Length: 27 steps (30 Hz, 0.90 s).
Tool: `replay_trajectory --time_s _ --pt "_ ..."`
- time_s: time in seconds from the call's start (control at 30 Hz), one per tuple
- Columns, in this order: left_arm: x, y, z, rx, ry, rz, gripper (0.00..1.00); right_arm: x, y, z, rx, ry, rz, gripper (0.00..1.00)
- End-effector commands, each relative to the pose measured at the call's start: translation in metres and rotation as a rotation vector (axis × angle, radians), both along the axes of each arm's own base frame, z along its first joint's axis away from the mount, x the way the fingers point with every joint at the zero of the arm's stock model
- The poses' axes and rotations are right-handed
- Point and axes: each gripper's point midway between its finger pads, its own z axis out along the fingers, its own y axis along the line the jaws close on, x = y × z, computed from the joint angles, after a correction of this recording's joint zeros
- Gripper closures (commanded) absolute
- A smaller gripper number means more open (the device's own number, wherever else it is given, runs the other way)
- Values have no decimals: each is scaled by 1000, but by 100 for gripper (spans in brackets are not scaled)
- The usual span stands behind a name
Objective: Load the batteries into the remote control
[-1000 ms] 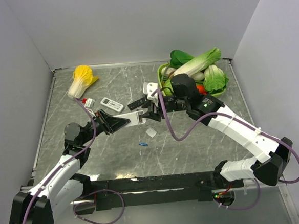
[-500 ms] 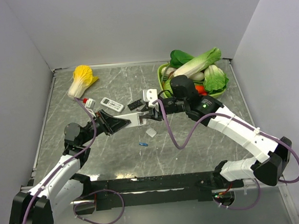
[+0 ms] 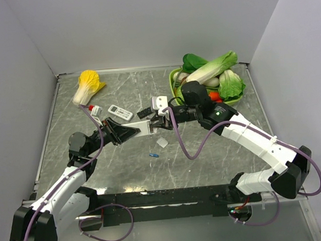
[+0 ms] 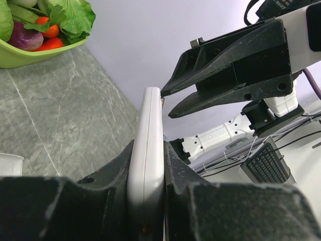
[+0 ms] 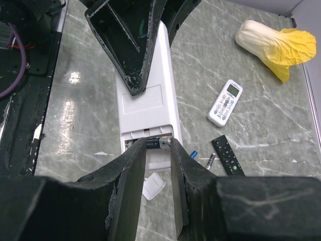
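My left gripper is shut on the white remote control and holds it above the table, plain back up in the right wrist view. Its battery bay is uncovered at the far end. My right gripper is part shut, its fingertips at a dark battery that lies across that bay, its silvery cap against the right finger. A loose blue battery lies on the table below. In the left wrist view the remote control stands edge-on between my fingers, with the right gripper at its tip.
The bay's white cover lies on the table under the remote. A small white remote and a slim black remote lie behind. A yellow cabbage sits back left, and a green basket of vegetables back right.
The right gripper has shifted slightly left to the remote's end and its jaws have narrowed at the battery. The left arm and the remote have stayed still.
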Motion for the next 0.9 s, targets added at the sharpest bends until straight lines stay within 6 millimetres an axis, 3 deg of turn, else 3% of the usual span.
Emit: replay_trajectory --time_s 0.0,0.87 --pt "-9 -1 32 -31 -122 -28 99 6 1 5 17 -47 -5 66" --pt "-5 -1 27 -23 -86 -14 99 7 -3 6 45 -97 -23 64"
